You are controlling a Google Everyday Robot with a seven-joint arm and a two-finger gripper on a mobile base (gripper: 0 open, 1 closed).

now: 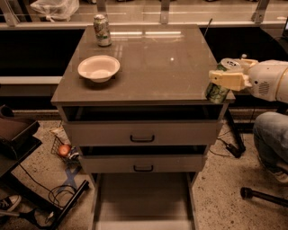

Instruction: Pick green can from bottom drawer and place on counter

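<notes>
My gripper [228, 79] is clamped on the green can [217, 92], cream fingers pressed across its upper part just under the silver top. I hold the can at the counter's front right corner, tilted a little, with its lower half overlapping the counter's [153, 63] edge. I cannot tell whether the can's base touches the slab or hangs just beside it. My white arm [270, 81] reaches in from the right.

At the far left, a dark box [15, 134] sits on a low stand, with a shoe [9, 202] and loose cables [58, 195] on the speckled floor below it. Near the cabinet's left side is a small wire basket [63, 148] holding something round and orange-red. A plastic bag [53, 8] lies on the ledge behind.

On the counter's left half stands a white bowl [99, 68], and behind it, at the back edge, a paler can [102, 30] stands upright. Both are well apart from my gripper, and the slab between the bowl and my can is bare and glossy.

Below, the two upper drawers [142, 134] stand slightly pulled out, each showing a black handle. The bottom drawer [143, 197] is pulled far out, its flat grey floor showing.

At the right, under my arm, is a knee in jeans [270, 139], with a dark rod [263, 195] on the floor near it.
</notes>
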